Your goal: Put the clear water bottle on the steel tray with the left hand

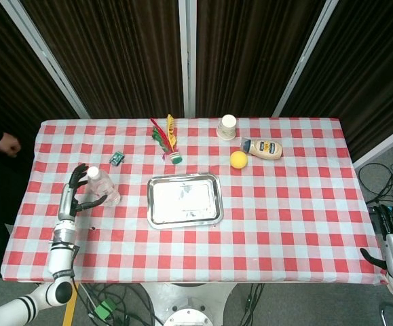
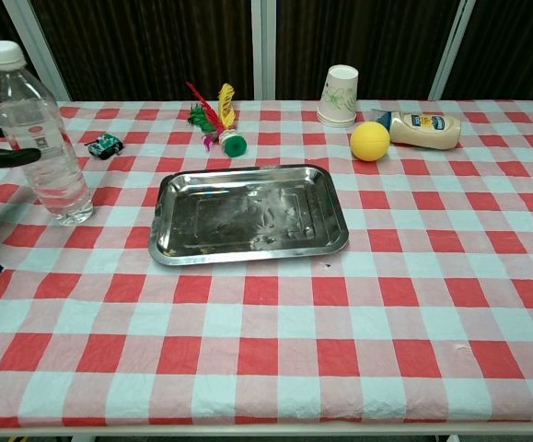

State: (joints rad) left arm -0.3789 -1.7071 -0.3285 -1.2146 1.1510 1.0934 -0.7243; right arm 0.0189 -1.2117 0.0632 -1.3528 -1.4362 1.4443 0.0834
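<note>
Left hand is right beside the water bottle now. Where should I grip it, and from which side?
Wrap the left hand around the mid-body of the clear water bottle, about label height, coming in from its left. It stands upright with straight round walls there; the capped neck is narrower. That side likely leaves the path right toward the steel tray open.

This looks like a robotics lab test area rather than a home. A table (image 1: pixel 284 224) draped in a red-and-white checked cloth fills the middle of the head view, backed by dark pleated curtains (image 1: pixel 128 54) split by pale metal frame posts (image 1: pixel 188 58) across the upper frame. Loose cables (image 1: pixel 115 299) sprawl on the grey floor along the bottom edge, with more cables (image 1: pixel 386 180) at the right edge. An odd mix of props sits at upper centre: a feather shuttlecock (image 1: pixel 167 139), a paper cup (image 1: pixel 227 127), a yellow ball (image 1: pixel 238 159), and probably a mayonnaise bottle (image 1: pixel 264 148).
</note>
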